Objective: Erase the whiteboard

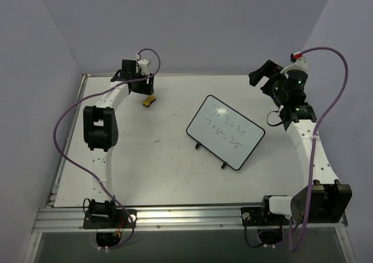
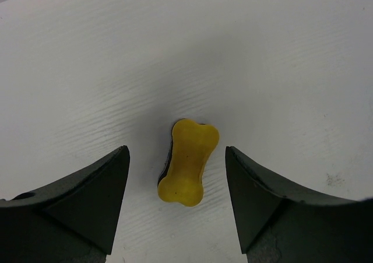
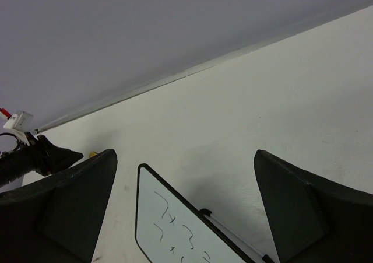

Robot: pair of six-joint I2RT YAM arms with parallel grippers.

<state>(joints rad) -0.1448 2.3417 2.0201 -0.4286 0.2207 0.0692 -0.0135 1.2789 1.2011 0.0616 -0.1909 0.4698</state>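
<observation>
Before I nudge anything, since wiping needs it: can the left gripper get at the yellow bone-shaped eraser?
Probably yes. The left gripper hangs open astride the yellow bone-shaped eraser, which lies on the table with a gap to each finger and nothing between.

Yellow eraser (image 2: 188, 162), perhaps dark-backed, on table (image 1: 145, 169)

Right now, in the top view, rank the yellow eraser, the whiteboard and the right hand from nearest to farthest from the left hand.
1. yellow eraser, directly at the left hand, far left.
2. whiteboard, mid-table, to the right.
3. right hand, far right corner.
</observation>
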